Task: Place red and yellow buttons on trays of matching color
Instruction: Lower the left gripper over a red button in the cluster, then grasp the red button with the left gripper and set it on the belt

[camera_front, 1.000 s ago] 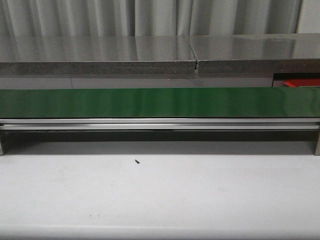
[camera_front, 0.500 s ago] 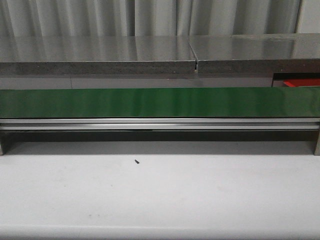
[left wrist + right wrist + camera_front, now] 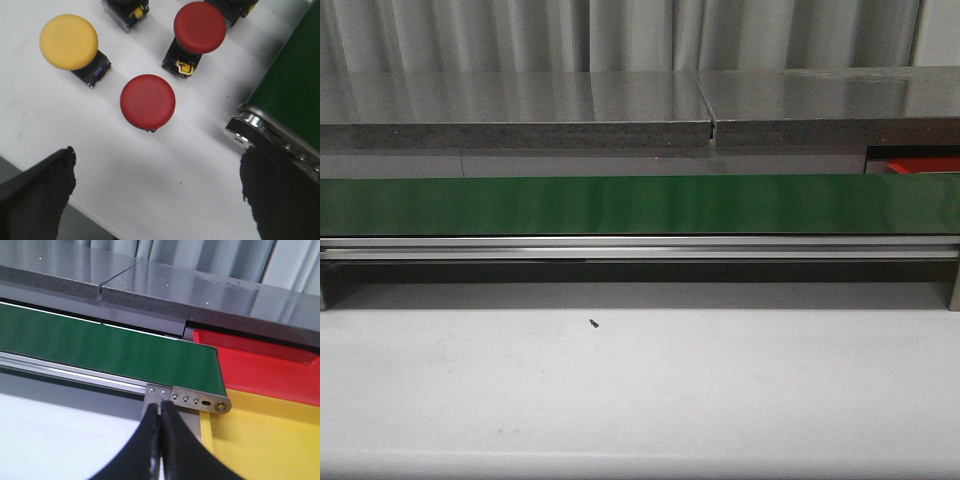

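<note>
Below the left end effector, whose dark fingers stand wide apart at the frame corners with nothing between them, several mushroom-head push buttons rest on the white counter. One red button stands nearest the gap between the fingers; a second red button stands beyond it, its black and yellow base showing. A yellow button sits off to one side, with a dark blue base under it. Two more button bases are cut off at the frame edge. The green conveyor belt and its metal end roller lie just beside the buttons.

Over on the right arm, the end effector has its two dark fingers pressed together with nothing gripped. Beyond the belt's end sit the red tray and, nearer, the yellow tray, side by side.

From the front, only the belt, the grey ledge and curtain behind it, part of the red tray and a small dark speck on the counter show.
</note>
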{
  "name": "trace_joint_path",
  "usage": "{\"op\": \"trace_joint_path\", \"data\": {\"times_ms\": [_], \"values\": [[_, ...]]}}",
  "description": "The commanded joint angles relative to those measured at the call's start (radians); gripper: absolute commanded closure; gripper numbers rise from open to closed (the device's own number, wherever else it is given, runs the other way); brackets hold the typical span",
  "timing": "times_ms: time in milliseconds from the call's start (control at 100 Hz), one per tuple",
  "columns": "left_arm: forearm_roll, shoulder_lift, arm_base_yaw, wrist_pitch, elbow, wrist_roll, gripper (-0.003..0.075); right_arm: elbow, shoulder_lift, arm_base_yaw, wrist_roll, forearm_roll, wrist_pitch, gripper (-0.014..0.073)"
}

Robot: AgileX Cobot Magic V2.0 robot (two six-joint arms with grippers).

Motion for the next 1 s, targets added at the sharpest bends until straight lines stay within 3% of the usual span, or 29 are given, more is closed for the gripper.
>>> {"op": "trace_joint_path", "data": {"times_ms": [0, 740, 830, 990], "values": [[-0.007, 0.012, 0.001, -0.037, -0.05, 0.002, 0.0102, 0.0, -0.006, -0.005, -0.002, -0.009, -0.086, 0.0655], [-0.009, 0.225, 0.001, -0.038, -0.171, 0.003, 0.0112, 0.0, -0.006, -0.005, -0.002, -0.009, -0.086, 0.0655], [-0.009, 0.24, 0.001, -0.038, -0.171, 0.003, 0.018, 0.0, -0.006, -0.005, -0.002, -0.009, -0.086, 0.0655], [-0.009, 0.243, 0.001, -0.055, -0.171, 0.003, 0.0393, 0.0, -0.006, -0.005, -0.002, -0.009, -0.086, 0.0655]]}}
